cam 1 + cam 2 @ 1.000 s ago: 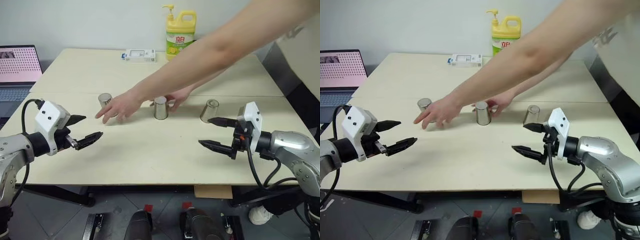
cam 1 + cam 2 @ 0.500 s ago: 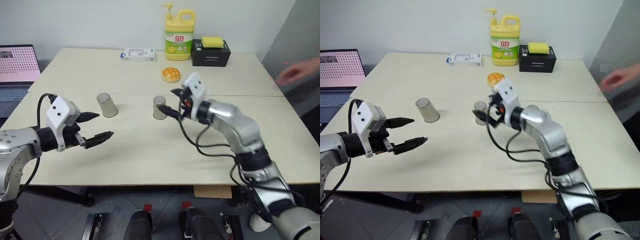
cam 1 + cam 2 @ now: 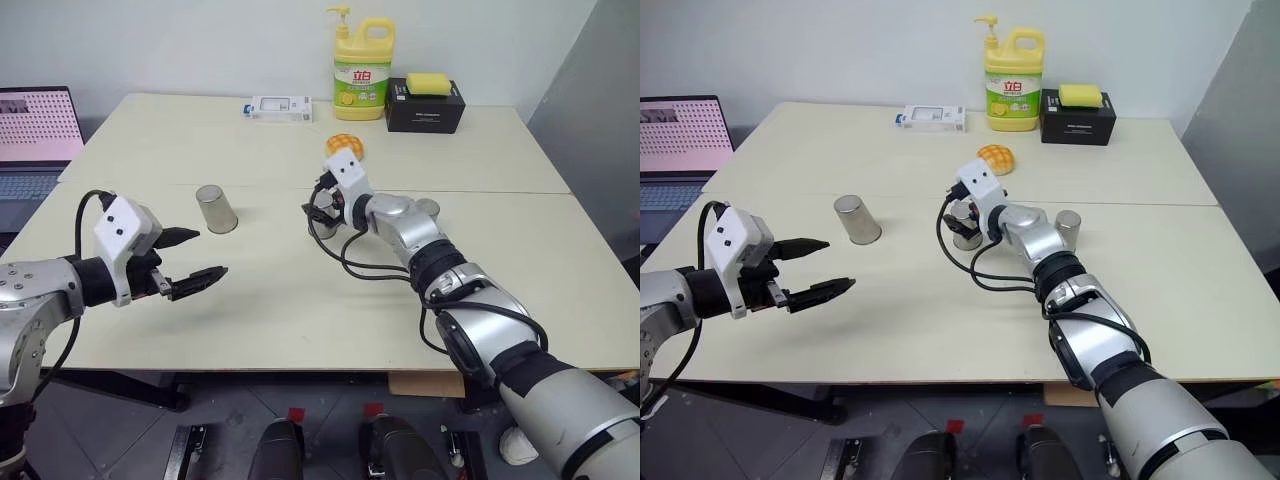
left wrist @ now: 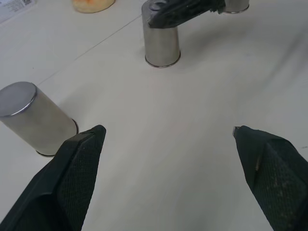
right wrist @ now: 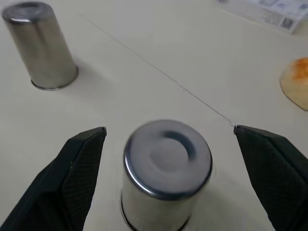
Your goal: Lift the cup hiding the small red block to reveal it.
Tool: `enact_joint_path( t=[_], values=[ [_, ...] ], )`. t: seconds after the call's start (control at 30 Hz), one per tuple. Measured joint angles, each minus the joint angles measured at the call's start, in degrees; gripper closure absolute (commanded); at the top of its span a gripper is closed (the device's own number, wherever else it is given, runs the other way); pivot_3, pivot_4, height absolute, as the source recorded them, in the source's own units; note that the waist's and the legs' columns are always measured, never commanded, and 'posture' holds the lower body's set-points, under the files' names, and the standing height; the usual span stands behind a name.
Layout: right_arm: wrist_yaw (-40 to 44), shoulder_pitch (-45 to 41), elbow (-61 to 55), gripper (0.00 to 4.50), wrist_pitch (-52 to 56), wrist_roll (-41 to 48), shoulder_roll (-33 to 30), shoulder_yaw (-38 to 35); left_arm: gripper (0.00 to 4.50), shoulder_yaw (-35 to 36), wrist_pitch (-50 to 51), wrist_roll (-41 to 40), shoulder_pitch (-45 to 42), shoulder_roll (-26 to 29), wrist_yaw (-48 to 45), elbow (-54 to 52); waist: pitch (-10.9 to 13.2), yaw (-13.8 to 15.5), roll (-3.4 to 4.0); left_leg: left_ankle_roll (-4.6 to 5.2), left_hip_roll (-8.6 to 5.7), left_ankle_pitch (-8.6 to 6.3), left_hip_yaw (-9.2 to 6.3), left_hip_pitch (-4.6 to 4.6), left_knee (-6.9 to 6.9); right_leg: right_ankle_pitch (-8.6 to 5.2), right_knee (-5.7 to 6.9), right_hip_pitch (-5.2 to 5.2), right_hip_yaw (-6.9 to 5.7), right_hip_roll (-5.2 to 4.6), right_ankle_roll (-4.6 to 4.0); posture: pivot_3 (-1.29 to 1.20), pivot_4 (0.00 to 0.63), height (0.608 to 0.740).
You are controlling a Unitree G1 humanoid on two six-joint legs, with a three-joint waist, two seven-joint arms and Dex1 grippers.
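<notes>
Sitting upside-down at mid-table, the middle cup (image 5: 167, 168) is the one the right gripper (image 3: 322, 209) has picked out: fingers spread wide to either side of it, not touching yet, base of the cup facing up between them. Small red block isn't visible; my guess is it's under this cup, since the arm goes straight there, but the three look identical so can't confirm.

Why the pose: the gripper comes in nearly level w/ a slight downward tilt, so the fingers can close on the cup's sides, then lift straight up. Jaws wide gives margin around the tapered wall.

Other two cups: left cup (image 3: 214, 208) well apart to the robot's left, right cup (image 3: 427, 209) just past the right forearm, near it – watch that one on the lift, the arm could brush it. Bun (image 3: 994, 157) lies behind the middle cup, near but apart.

Left gripper (image 3: 186, 255) hangs over bare table (image 3: 300, 310) on the robot's left, fingers released, holding nothing, well clear of the action.

Room: open table in front of the middle cup, nothing above it. Soap bottle (image 3: 361, 64), black box (image 3: 424, 106) w/ sponge and a small white box (image 3: 280, 107) sit at the far edge; laptop (image 3: 35, 135) off the left side.
</notes>
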Motion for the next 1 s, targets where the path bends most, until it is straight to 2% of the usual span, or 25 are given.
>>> enact_joint_path(
  t=[0.07, 0.1, 0.17, 0.3, 0.33, 0.67, 0.83, 0.9, 1.0],
  values=[
    [-0.4, -0.3, 2.8, 0.0, -0.3, -0.8, 0.8, -0.4, 0.01, 0.0, 0.0, 0.0, 0.3, 0.0, 0.1, -0.3, 0.0, -0.1, 0.01, 0.0, 0.01, 0.0, 0.0, 0.0, 0.0, 0.0, 0.01, -0.01, 0.01, 0.0, 0.0, 0.0, 0.15, 0.74],
    [-0.4, -0.4, 3.7, 0.36, -0.3, -0.8, 1.3, -1.1, 0.0, 0.0, -0.1, 0.1, 0.3, 0.0, 0.2, -0.5, 0.0, -0.1, 0.01, 0.0, 0.01, 0.0, 0.0, 0.0, -0.01, 0.0, 0.02, -0.01, 0.0, 0.0, 0.0, 0.0, 0.15, 0.74],
    [-0.5, -0.8, 4.9, 0.74, -0.3, -0.8, 1.9, -2.3, 0.0, 0.0, -0.1, 0.1, 0.4, 0.0, 0.5, -0.7, 0.0, -0.1, 0.01, 0.0, 0.02, 0.0, -0.04, 0.0, -0.01, 0.0, 0.02, -0.01, -0.03, 0.0, 0.0, 0.0, 0.15, 0.74],
    [-1.2, -1.5, 5.6, 1.83, -0.8, -0.9, 2.2, -4.3, 0.0, 0.0, -0.1, 0.1, 0.6, 0.0, 1.3, -1.3, 0.0, 0.0, 0.02, 0.0, 0.02, 0.0, -0.04, 0.0, -0.01, 0.0, 0.02, 0.0, -0.03, 0.0, 0.0, 0.0, 0.15, 0.74],
    [-1.3, -1.5, 5.7, 1.95, -0.8, -1.0, 2.4, -4.6, 0.0, 0.0, -0.2, 0.1, 0.6, -0.1, 1.3, -1.4, 0.0, 0.0, 0.01, 0.0, 0.02, 0.0, -0.04, 0.0, -0.01, 0.0, 0.02, 0.0, -0.02, 0.0, 0.0, 0.0, 0.15, 0.74],
    [1.7, -1.5, 2.9, 1.95, 0.5, -0.3, 2.3, -7.9, 0.0, -1.1, -0.3, 0.1, 0.3, -0.6, 1.6, -1.4, 0.0, 0.0, 0.04, 0.0, 0.02, 0.0, -0.05, -0.01, -0.01, 0.01, 0.02, -0.01, -0.03, 0.0, 0.0, 0.0, 0.15, 0.74],
    [6.1, 0.2, -15.0, 1.95, 7.0, 1.8, -1.7, -8.9, 0.0, -1.2, -0.2, -0.4, -0.4, -0.7, 1.4, -1.6, 0.0, 0.2, 0.04, 0.0, 0.03, 0.0, -0.09, -0.03, -0.05, 0.0, -0.02, 0.01, -0.06, -0.03, 0.0, 0.0, 0.15, 0.74],
    [7.2, 4.3, -24.5, 1.95, 10.8, 1.7, -4.3, -8.2, 0.0, -1.5, -0.2, -0.4, -0.9, -0.7, 1.3, -1.6, 0.0, 0.4, 0.0, 0.0, -0.01, 0.0, -0.11, -0.03, -0.05, 0.0, -0.03, 0.06, -0.12, -0.07, 0.01, 0.0, 0.15, 0.74],
    [6.9, 9.7, -29.4, 1.95, 15.9, 0.9, -7.6, -7.1, 0.0, -2.7, -0.2, -0.4, -2.2, -0.7, 1.0, -1.3, 0.0, 0.3, 0.0, 0.0, -0.03, 0.0, -0.06, -0.03, -0.01, 0.0, -0.01, 0.04, -0.04, -0.08, 0.01, 0.0, 0.15, 0.74]
  ],
)
